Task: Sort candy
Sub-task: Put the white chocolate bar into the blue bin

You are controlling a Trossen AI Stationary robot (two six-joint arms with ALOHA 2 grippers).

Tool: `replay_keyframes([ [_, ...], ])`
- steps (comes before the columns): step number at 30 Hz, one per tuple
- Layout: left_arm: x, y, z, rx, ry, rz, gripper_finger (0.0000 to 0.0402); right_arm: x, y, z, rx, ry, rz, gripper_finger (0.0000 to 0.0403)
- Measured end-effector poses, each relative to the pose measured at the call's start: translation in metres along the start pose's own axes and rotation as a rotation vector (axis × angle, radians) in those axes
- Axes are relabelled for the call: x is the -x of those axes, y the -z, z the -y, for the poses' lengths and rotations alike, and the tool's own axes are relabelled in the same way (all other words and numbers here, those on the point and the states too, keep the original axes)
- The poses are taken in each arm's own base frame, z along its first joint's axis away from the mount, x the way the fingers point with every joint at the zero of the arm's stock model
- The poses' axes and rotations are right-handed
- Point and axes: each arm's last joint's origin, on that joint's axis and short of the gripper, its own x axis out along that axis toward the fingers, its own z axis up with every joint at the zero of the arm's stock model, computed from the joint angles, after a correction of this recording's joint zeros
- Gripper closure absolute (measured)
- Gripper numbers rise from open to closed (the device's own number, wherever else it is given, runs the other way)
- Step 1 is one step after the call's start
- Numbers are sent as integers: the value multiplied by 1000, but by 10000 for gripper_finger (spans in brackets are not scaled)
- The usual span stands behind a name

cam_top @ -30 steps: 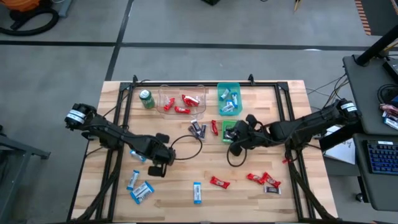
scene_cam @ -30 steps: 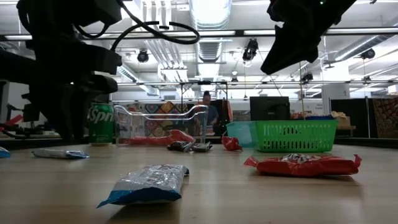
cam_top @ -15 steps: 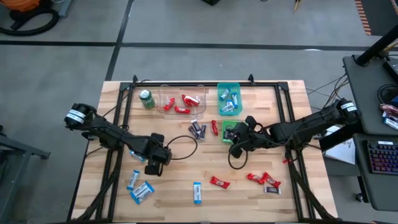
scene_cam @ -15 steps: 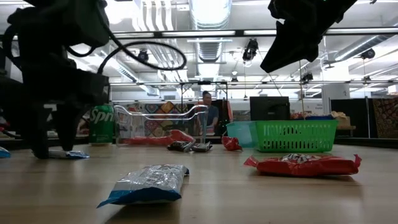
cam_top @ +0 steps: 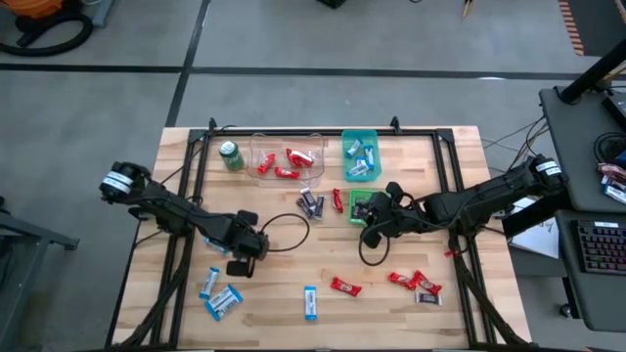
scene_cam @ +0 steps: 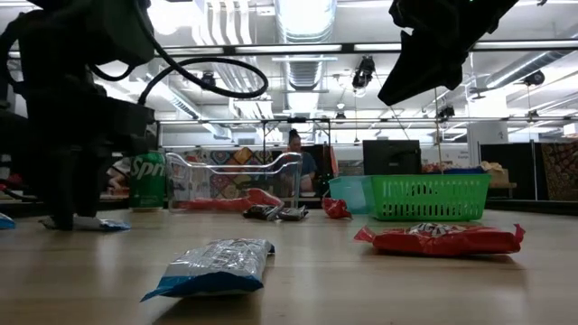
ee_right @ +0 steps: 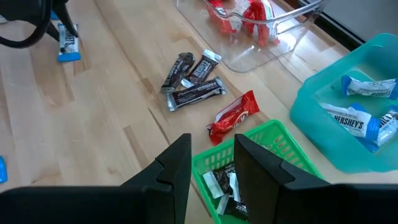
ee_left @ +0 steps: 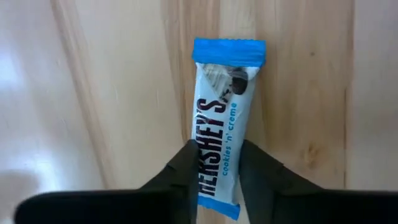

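From above: a wooden table [cam_top: 469, 166], both arms reaching in. Left gripper [cam_top: 235, 256] down over the left-centre of the boards, its catch hidden under the wrist. Right gripper [cam_top: 370, 220] hanging above a green basket [cam_top: 356, 208] near the middle. Along the far edge, a green can [cam_top: 231, 155], a clear tray [cam_top: 256, 147] with red bars [cam_top: 293, 159], and a teal bin [cam_top: 360, 138] with blue-and-white bars [cam_top: 358, 161]. Dark bars [cam_top: 311, 202] and one red bar [cam_top: 338, 199] loose just beside the basket. Toward the near edge, two blue bars [cam_top: 217, 294] at left, another blue bar [cam_top: 310, 302] at centre, red ones [cam_top: 344, 286] and a mixed cluster [cam_top: 416, 285] at right.

From table height: left gripper [scene_cam: 68, 212] planted on the boards, fingertips touching down around a blue wrapper [scene_cam: 101, 223]; right arm only a dark mass overhead. Blue bar [scene_cam: 213, 267] large in the foreground, red bar [scene_cam: 442, 238] to its right, can [scene_cam: 146, 180] behind the left arm, tray [scene_cam: 230, 176], basket [scene_cam: 432, 197]. A person far back in the room, unseen from above.

Left wrist: fingers [ee_left: 186, 171] clenched on either side of a blue-and-white Hershey's cookies 'n' creme bar [ee_left: 222, 121] lying flat on the wood, a grasp no other view makes plain.

Right wrist: fingers [ee_right: 179, 167] parted and released, nothing between them, above the basket [ee_right: 270, 140] holding dark bars [ee_right: 225, 186]; three dark bars [ee_right: 194, 78] and a red one [ee_right: 234, 115] on the wood beside it.
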Motion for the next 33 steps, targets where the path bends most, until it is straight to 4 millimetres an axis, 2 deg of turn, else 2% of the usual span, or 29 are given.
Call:
replay_keyframes([
  [3,4,-6,-1,5,-22,37,365,0,0,0,0,0,0,294],
  [7,15,-15,0,1,2,101,375,0,0,0,13,-1,-1,294],
  [12,33,-34,1,9,49,360,382,0,8,-9,150,-64,51,294],
  [18,51,-59,4,-2,85,678,383,-8,22,-30,384,-283,233,294],
  [24,63,-75,3,17,101,881,384,-24,28,-51,526,-346,337,294],
  [33,57,-84,5,26,107,934,384,-41,17,-76,625,-354,356,294],
])
